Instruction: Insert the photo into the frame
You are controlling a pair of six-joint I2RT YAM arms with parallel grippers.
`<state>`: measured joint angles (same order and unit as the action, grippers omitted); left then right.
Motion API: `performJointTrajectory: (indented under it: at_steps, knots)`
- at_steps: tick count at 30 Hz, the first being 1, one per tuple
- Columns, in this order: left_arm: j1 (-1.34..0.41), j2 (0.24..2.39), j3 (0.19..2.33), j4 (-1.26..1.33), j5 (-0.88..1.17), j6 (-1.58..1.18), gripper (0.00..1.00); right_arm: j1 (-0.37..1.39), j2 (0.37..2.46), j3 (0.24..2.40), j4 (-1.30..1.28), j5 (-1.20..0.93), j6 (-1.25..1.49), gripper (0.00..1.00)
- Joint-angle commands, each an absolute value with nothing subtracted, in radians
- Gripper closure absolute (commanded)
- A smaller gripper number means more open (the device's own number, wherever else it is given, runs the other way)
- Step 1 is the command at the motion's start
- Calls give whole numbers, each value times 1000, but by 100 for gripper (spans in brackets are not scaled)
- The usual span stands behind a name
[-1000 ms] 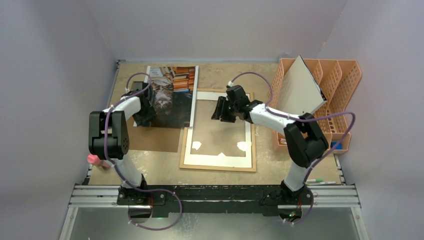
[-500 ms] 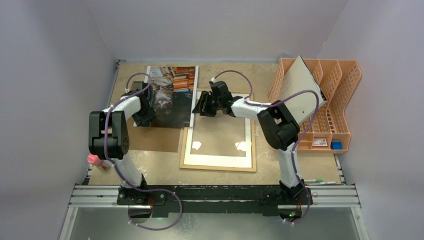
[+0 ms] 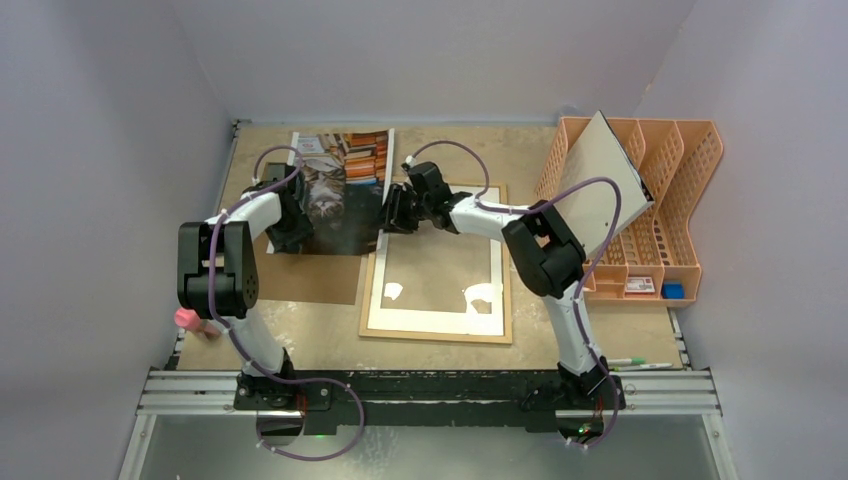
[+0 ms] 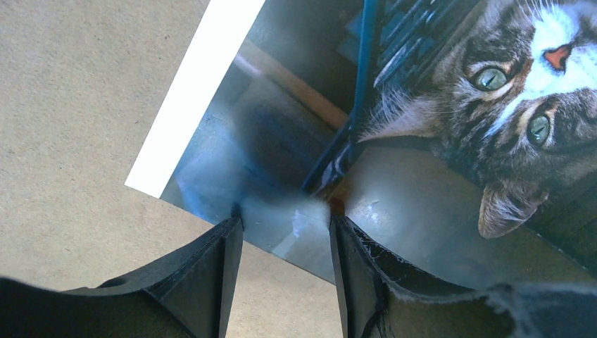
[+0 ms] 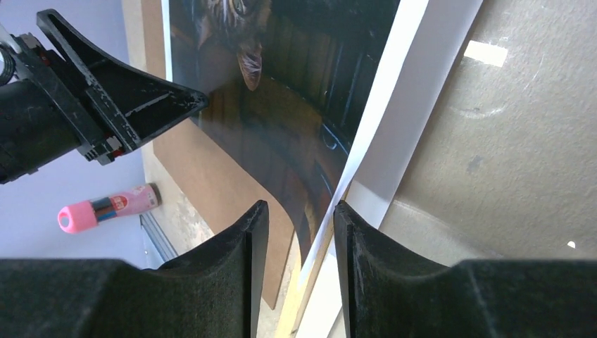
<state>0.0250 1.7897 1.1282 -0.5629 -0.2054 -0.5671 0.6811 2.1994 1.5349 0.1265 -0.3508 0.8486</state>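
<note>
Both half open, left end effector (image 4: 285, 220) touching the photo (image 4: 422, 211), right end effector (image 5: 301, 208) straddling its edge.

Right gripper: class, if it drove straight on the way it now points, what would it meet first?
The photo: its white-bordered edge lies just ahead of the right gripper, in line with the gap between its open jaws. Depth is unclear, but nothing seems to stand nearer.
</note>
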Motion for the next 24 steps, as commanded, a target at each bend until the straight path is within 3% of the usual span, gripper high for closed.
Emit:
performJointTrajectory:
  at_steps: [1, 6, 9, 14, 24]
  knots:
    - [26, 1801, 1145, -568, -181, -590, 49, 686, 2208, 1563, 190, -423, 863, 59]
    - [26, 1795, 1137, -566, -178, -596, 49, 687, 2254, 1608, 165, -462, 882, 60]
    - [26, 1788, 1134, -565, -178, -598, 49, 687, 2259, 1605, 187, -480, 909, 66]
    - [26, 1752, 1150, -579, -185, -609, 48, 686, 2224, 1618, 172, -476, 916, 100]
    - [26, 1520, 1306, -605, -200, -613, 36, 663, 2017, 1676, 206, -424, 854, 100]
